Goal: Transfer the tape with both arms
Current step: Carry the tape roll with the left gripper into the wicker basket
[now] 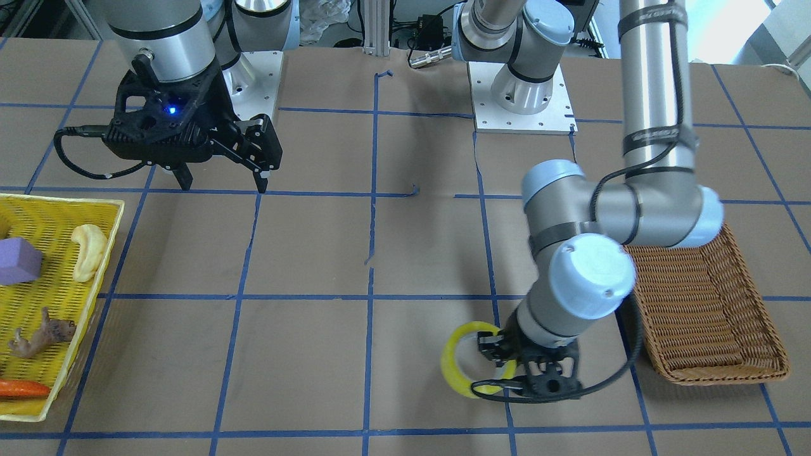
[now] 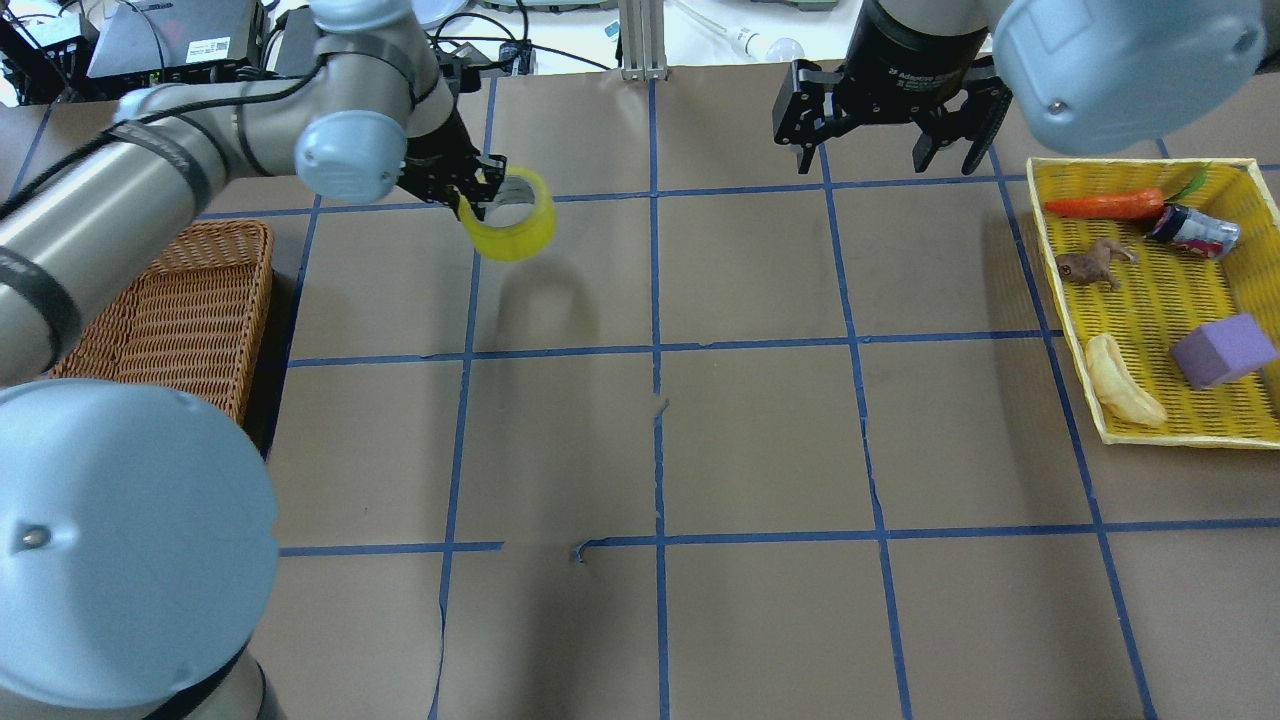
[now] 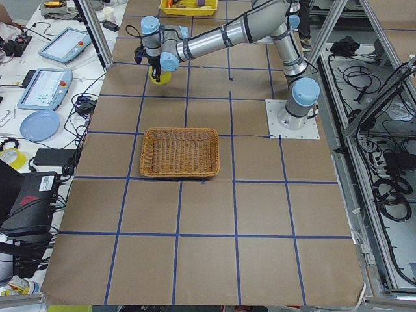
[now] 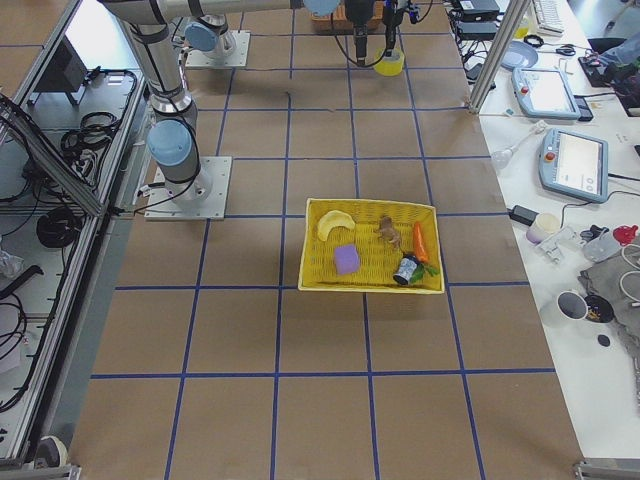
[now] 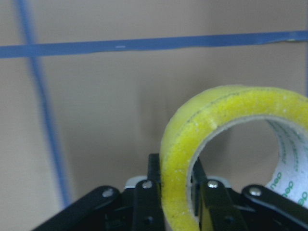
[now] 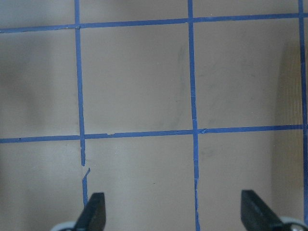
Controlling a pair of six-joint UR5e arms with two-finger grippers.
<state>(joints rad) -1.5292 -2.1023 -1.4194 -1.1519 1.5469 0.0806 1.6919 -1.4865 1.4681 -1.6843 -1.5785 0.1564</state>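
Yellow-green tape [image 2: 510,222] hangs at 11 o'clock over the table [image 2: 750,430], pinched by the left gripper [image 2: 478,195], brown basket [image 2: 190,300] at its 8 o'clock; the right gripper [image 2: 885,140], spread wide and bare, hangs by the yellow basket [image 2: 1160,300].

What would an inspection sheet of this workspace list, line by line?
Surface: brown paper-covered table with blue tape grid.
Job's things: yellow-green roll of tape, lifted, wall pinched by left end effector.
Clutter: yellow mesh tray holding orange carrot, purple block, pale banana, brown toy animal, small can; brown wicker basket.
End effectors: left shut on tape; right end effector open, holding nothing.
Cables: black cable loops beside each wrist.
Surroundings: teach pendants beside the table.
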